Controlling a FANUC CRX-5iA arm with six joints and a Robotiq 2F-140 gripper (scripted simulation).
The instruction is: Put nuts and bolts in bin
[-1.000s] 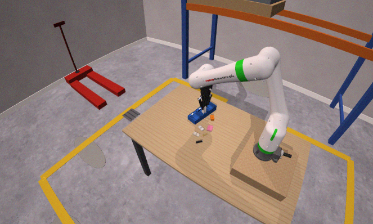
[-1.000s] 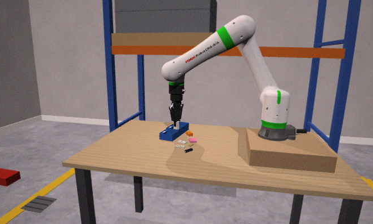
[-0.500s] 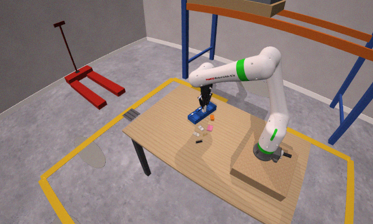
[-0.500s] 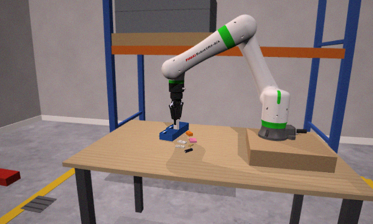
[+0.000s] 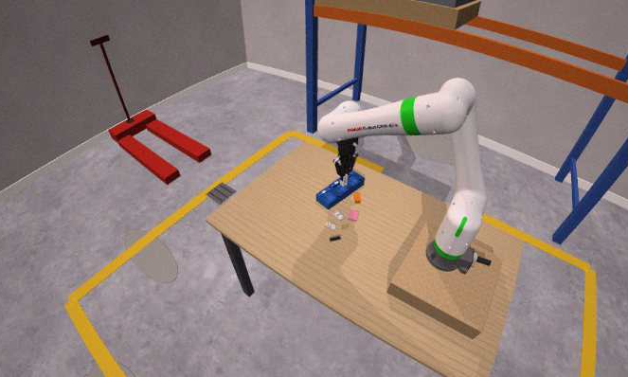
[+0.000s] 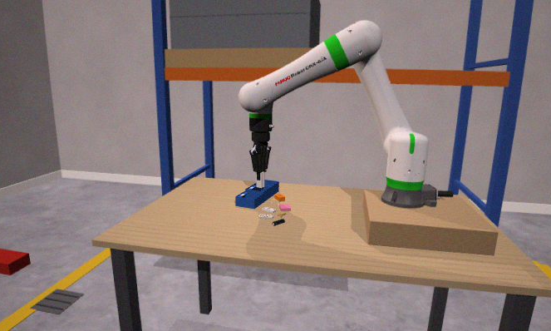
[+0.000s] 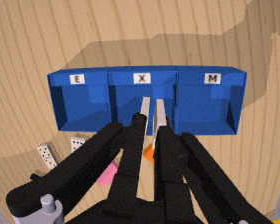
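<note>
A blue bin row (image 5: 326, 200) (image 6: 244, 202) (image 7: 74, 106) stands on the table, its compartments labelled E, X and M from left to right in the wrist view. My gripper (image 5: 344, 182) (image 6: 260, 185) (image 7: 151, 108) hangs just above the middle compartment X, near the wall to M. Its fingers are nearly together and I see nothing between the tips. A small black bolt-like piece (image 5: 334, 239) (image 6: 278, 222) and a small tan piece (image 5: 345, 226) (image 6: 281, 214) lie on the table in front of the bins.
An orange block (image 5: 357, 197) (image 6: 279, 197) (image 7: 148, 153), a pink block (image 5: 353, 215) (image 6: 285, 207) (image 7: 110, 175) and two white pieces (image 5: 338, 215) (image 6: 268, 209) (image 7: 47, 156) lie beside the bins. The arm's wooden base block (image 5: 434, 294) stands at the right.
</note>
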